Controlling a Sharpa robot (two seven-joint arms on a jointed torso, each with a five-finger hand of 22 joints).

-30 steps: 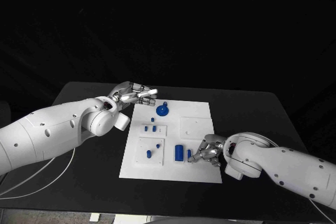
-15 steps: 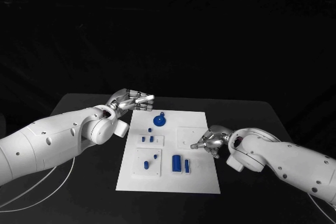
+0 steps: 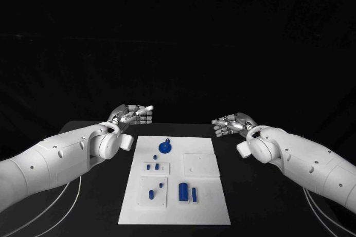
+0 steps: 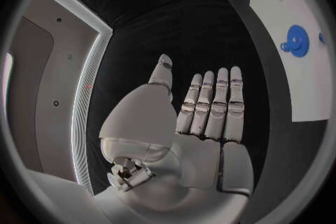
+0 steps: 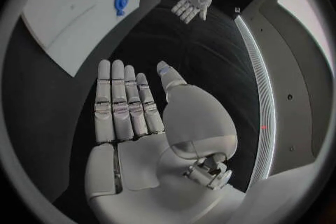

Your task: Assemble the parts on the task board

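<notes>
1. The task board [image 3: 200, 206] is a white rectangular plate lying flat in the middle of the black table [image 3: 274, 206], its long side running away from the robot.
2. On the board's near part a raised square panel carries two small blue parts [image 3: 152, 193], and just beside it stand a thick blue cylinder [image 3: 182, 191] and a thinner blue bar [image 3: 194, 194], close together but apart.
3. Further along, a smaller raised panel holds two short blue pegs [image 3: 152, 166], with a plain white square panel [image 3: 199, 163] beside them toward the robot's right.
4. One tiny blue peg [image 3: 155, 157] stands alone just beyond that panel.
5. At the far end lies a round blue gear-like part [image 3: 164, 146] with a small stub at its rim; it also shows in the left wrist view [image 4: 297, 40] and the right wrist view [image 5: 121, 1].
6. The left hand [image 3: 132, 114] hovers beyond the board's far left corner, off the plate; its fingers [image 4: 210, 103] are straight, side by side, thumb apart, holding nothing.
7. The right hand [image 3: 231, 124] hangs beyond the far right corner, likewise flat and empty, fingers [image 5: 122, 103] extended together.
8. Neither arm crosses the board, so every part lies uncovered.
</notes>
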